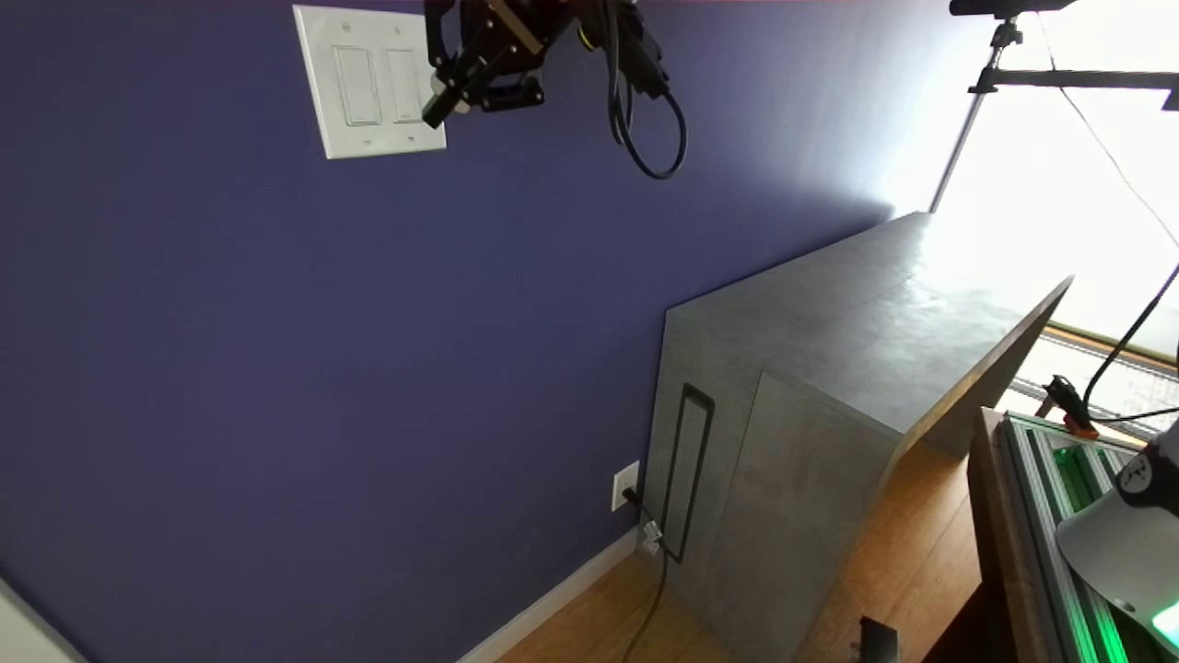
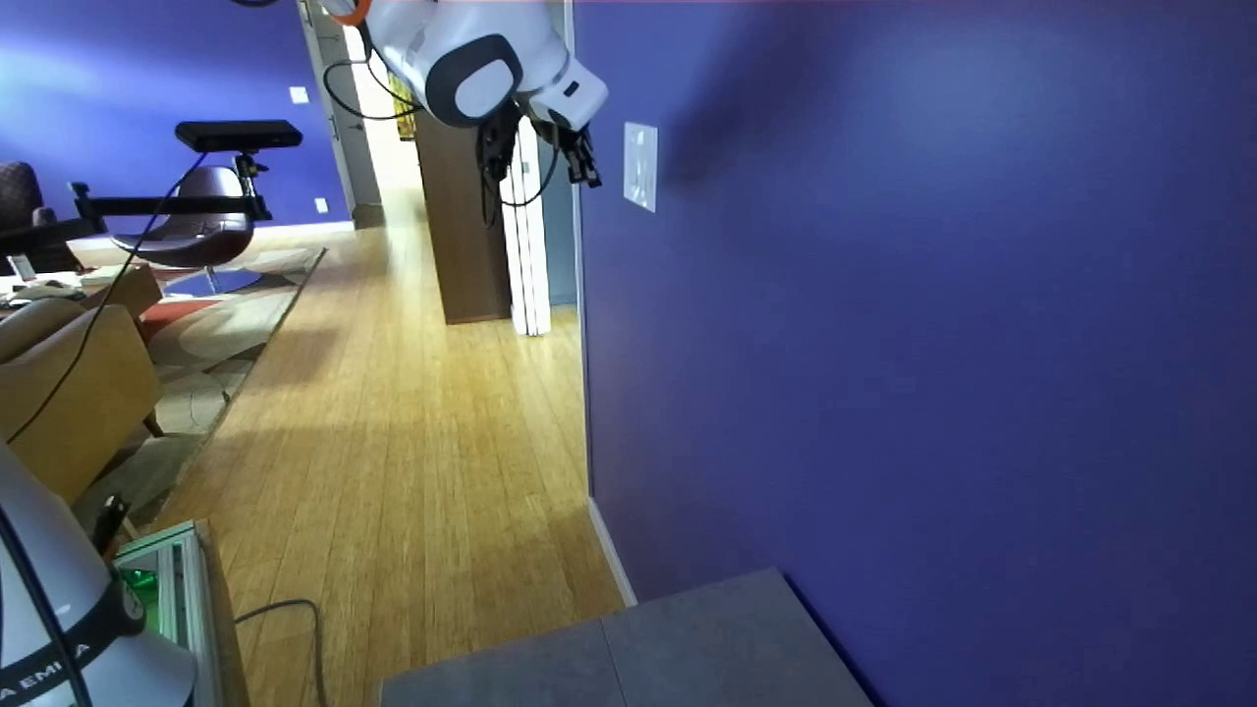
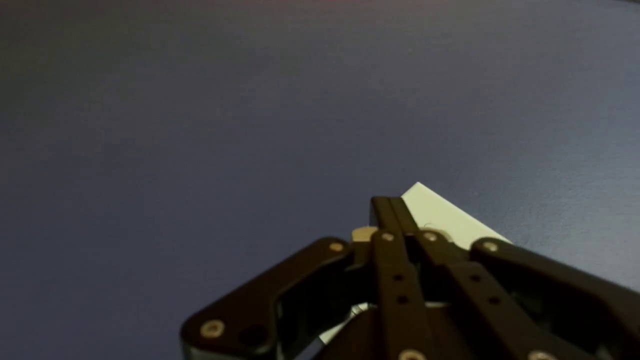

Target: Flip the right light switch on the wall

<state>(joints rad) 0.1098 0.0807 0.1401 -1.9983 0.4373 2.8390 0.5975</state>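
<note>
The white double switch plate (image 1: 318, 83) is on the deep blue-purple wall (image 1: 368, 368), near the top of an exterior view. The right light switch (image 1: 402, 81) is its right-hand tall paddle; the left-hand paddle (image 1: 357, 85) stands beside it. The plate (image 2: 640, 162) also shows in an exterior view, with its paddles hard to make out. My gripper (image 1: 437, 112) is shut and empty, overlapping the plate's right edge in the other exterior view. In the wrist view the fingertips (image 3: 392, 202) meet and cover much of the plate (image 3: 445, 212), hiding the paddles. I cannot tell whether they touch it.
A grey cabinet (image 1: 783, 479) stands against the wall, its top also showing in an exterior view (image 2: 628, 658). A small outlet plate (image 1: 624, 486) with a plugged-in cable is low on the wall. Cable loops (image 1: 677, 152) hang from the arm near the gripper.
</note>
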